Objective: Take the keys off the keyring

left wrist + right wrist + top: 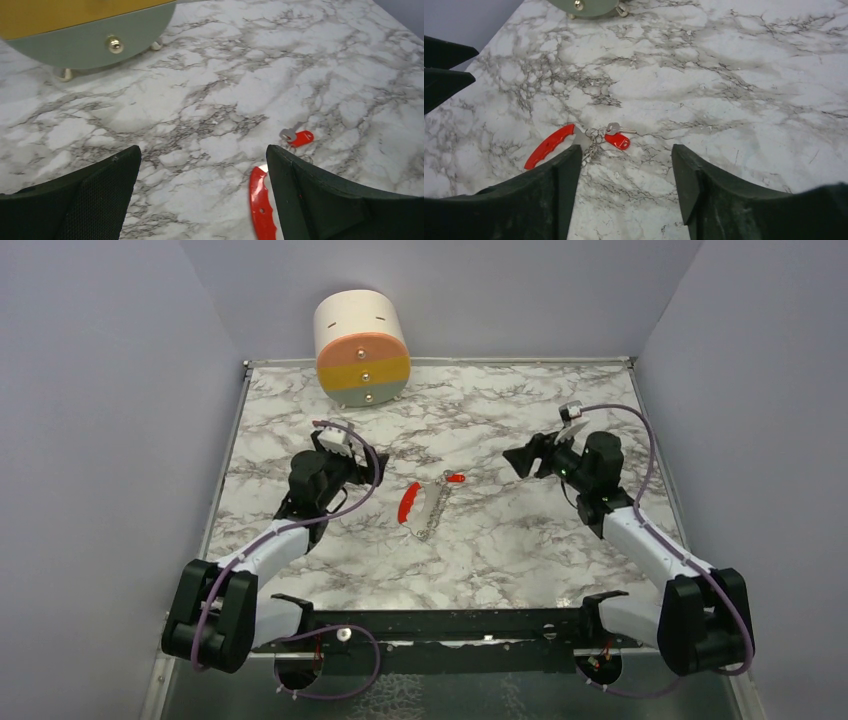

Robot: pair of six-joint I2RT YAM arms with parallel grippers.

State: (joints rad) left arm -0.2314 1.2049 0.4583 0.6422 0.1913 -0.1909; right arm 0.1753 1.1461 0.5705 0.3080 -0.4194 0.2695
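1. at the near edge of the marble-patterned table [520, 540], the two black arm bases sit bolted side by side. each white-and-black arm reaches forward over the table.
2. the left pincer [202, 152] hovers above the table left of centre. its two dark fingers are spread wide and hold nothing.
3. the right pincer [625, 152] hangs over the table on the right side. its fingers are also spread wide and it is empty.
4. between the two pincers, near the middle of the table, lies the key bundle. neither pincer touches it, and in the top view it sits nearer the left one.
5. the keyring [594, 133] lies flat, with everything still joined to it. a red curved fob [549, 146] stretches away on one side. a silver key [616, 128] and a key with a red head [618, 141] lie just beside each other on the other.
6. a short metal chain [589, 152] trails from the ring and passes partly behind the right pincer's finger in the wrist view.
7. at the far edge of the table stands a round drawer cabinet [362, 350]. its face is banded peach, yellow and grey-green, with a small knob on each band, and it is well apart from the keys.
8. plain pale walls [110, 390] close in the scene.
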